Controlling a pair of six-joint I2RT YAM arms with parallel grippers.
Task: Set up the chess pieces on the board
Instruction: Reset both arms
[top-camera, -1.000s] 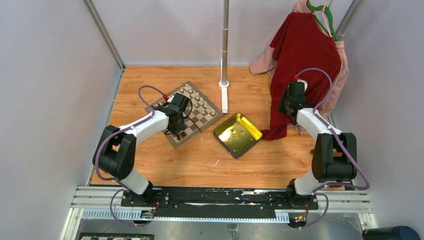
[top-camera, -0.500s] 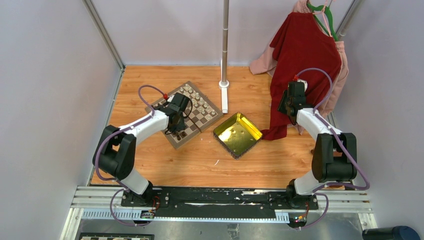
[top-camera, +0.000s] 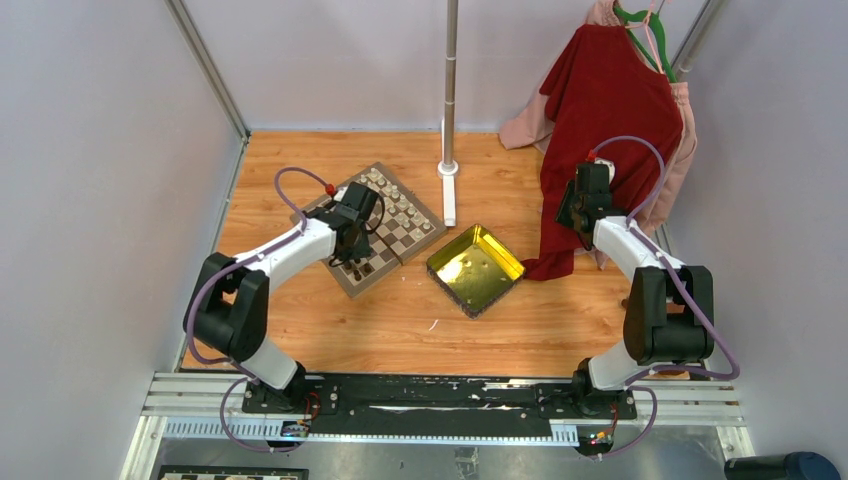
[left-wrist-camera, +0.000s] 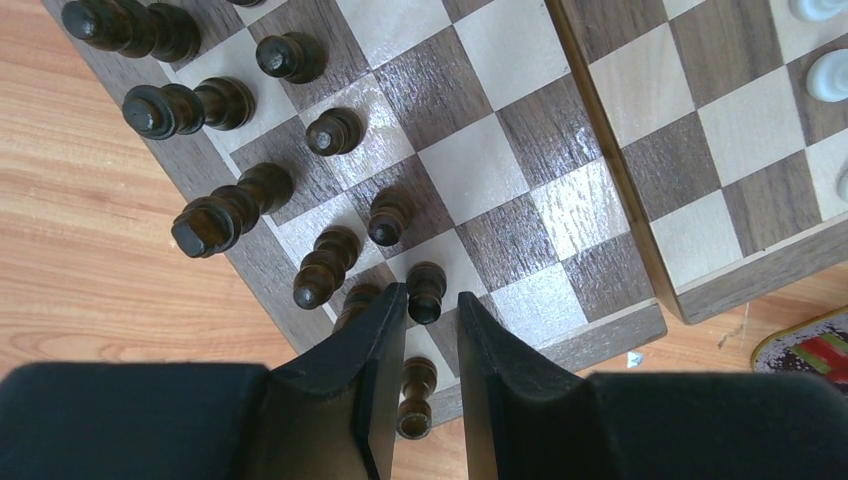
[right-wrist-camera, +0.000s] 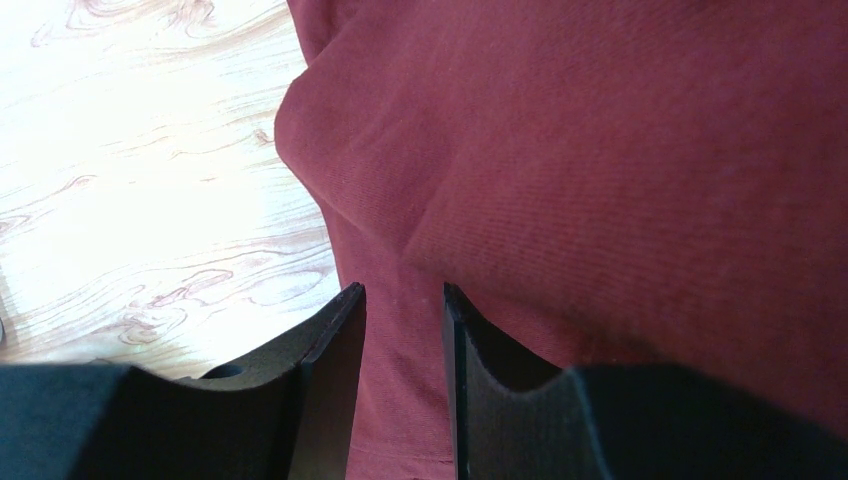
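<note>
Light and dark brown checks across the board (left-wrist-camera: 500, 170), grey-brown wood rim around it, with dark brown pieces (left-wrist-camera: 335, 130) and cream-white pieces (left-wrist-camera: 830, 75)! There's a shiny yellow tray (top-camera: 505, 262) on the orange-brown, grain-streaked table (top-camera: 400, 320). Deep red garment (right-wrist-camera: 620, 180), pink garment (top-camera: 520, 125), green hanger (top-camera: 640, 18).

The board (top-camera: 398, 218) is set on the table (top-camera: 400, 320) toward its far-left corner. The tray (top-camera: 475, 268) is placed just right of it. A pole (top-camera: 449, 150) is stood behind both. Pieces (left-wrist-camera: 215, 215) are ranged along 2 opposite board edges. A garment (top-camera: 605, 110) is hung at the far-right corner.
</note>
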